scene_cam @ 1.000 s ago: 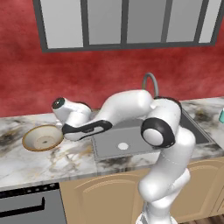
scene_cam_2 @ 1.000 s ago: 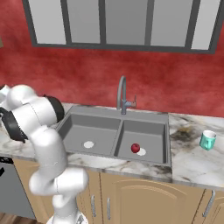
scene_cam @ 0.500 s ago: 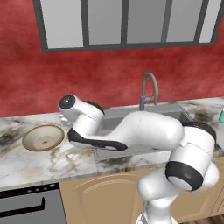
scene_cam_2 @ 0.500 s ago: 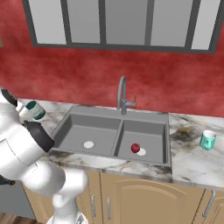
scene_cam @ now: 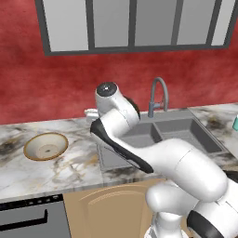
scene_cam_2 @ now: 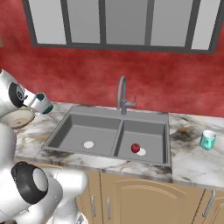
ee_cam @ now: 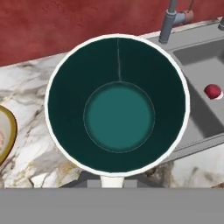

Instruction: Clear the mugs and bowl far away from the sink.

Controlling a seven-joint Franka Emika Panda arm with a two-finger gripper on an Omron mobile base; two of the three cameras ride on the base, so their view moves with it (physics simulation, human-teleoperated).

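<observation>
No brand, label or legible writing anywhere you look. Left to right: bowl [scene_cam: 46, 146] sits on marble counter [scene_cam: 28, 172], left of sink [scene_cam_2: 109, 135]. Gripper [scene_cam_2: 34, 101], raised above counter between bowl and sink, pinches dark teal mug [scene_cam_2: 42, 103]; your hand view looks straight down into mug's open mouth [ee_cam: 118, 105], jaws hidden behind it. Tap [scene_cam_2: 123, 94] stands behind sink; red apple [scene_cam_2: 135, 148] lies in right basin. Mint-green mug [scene_cam_2: 207, 140] stands upright on counter far right, well apart from gripper.
</observation>
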